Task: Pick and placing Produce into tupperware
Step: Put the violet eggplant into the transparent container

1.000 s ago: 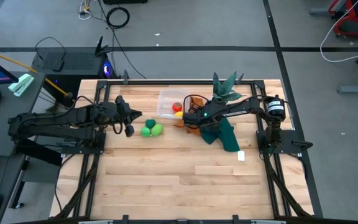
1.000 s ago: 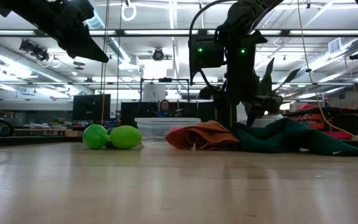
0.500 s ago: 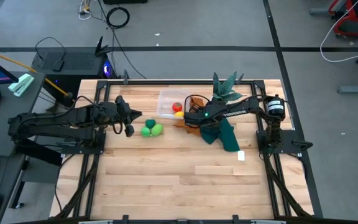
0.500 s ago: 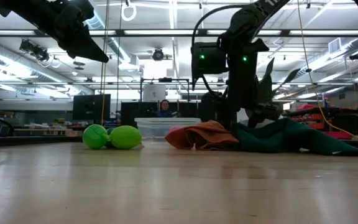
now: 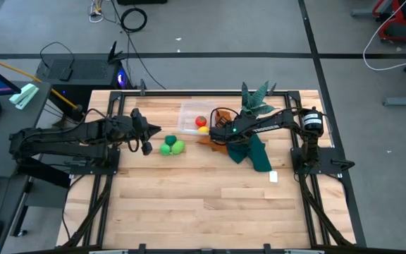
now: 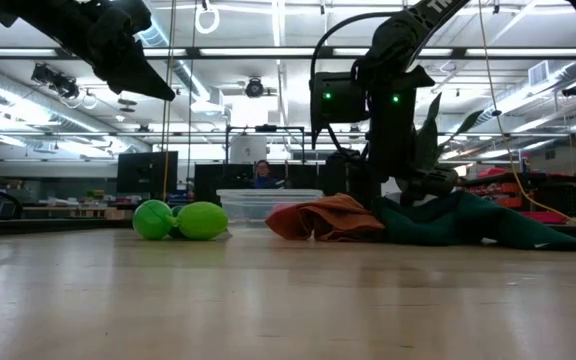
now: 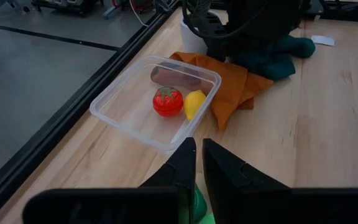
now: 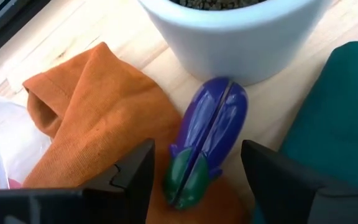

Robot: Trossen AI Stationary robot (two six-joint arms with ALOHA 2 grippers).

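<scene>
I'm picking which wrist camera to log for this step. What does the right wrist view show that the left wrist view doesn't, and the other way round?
Only the right wrist view shows the purple eggplant lying against the white pot, between the open right gripper fingers. Only the left wrist view shows the tupperware whole, with the tomato and lemon inside, past the shut left gripper. Both show the orange cloth and green cloth.

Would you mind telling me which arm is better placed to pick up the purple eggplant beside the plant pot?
Right. Its end effector is open with the eggplant between its fingers; the left end effector is shut near the green pieces.
</scene>
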